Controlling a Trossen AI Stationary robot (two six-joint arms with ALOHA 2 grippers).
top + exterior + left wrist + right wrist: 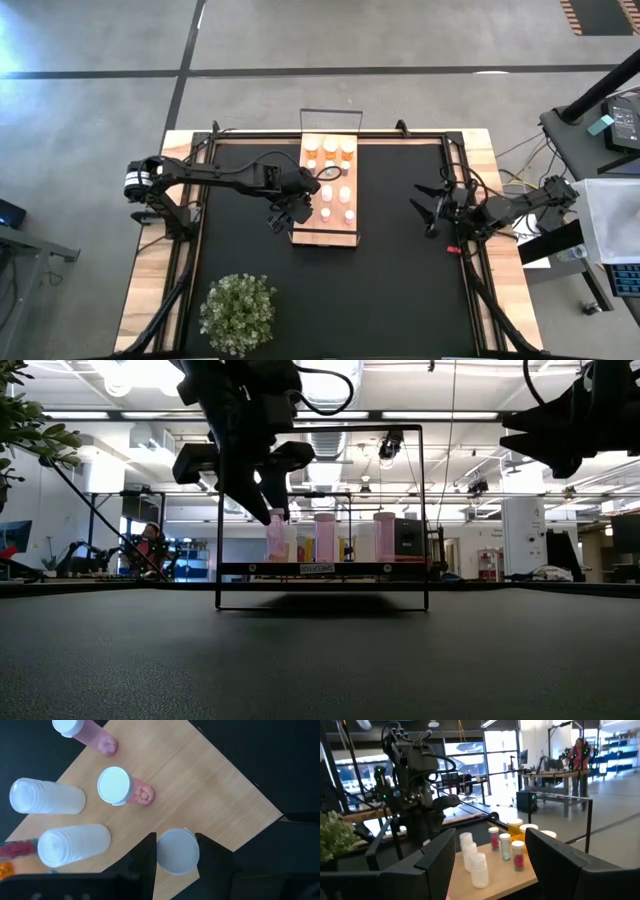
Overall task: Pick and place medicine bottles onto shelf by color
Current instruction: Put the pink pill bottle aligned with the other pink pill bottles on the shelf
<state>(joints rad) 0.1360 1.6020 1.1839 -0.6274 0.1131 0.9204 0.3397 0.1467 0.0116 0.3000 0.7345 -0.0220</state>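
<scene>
Currently the left gripper (297,214) hangs over the near left part of the shelf (300,236), fingers (145,860) clamped on a white-capped medicine bottle (177,851) standing on the wood near that corner. Other medicine bottles (329,170) stand on the shelf too, orange ones at its far end and white or pale ones nearer the gripper. Right gripper (424,208) waits well right of the shelf, above the black mat (400,280), fingers spread and holding nothing.
</scene>
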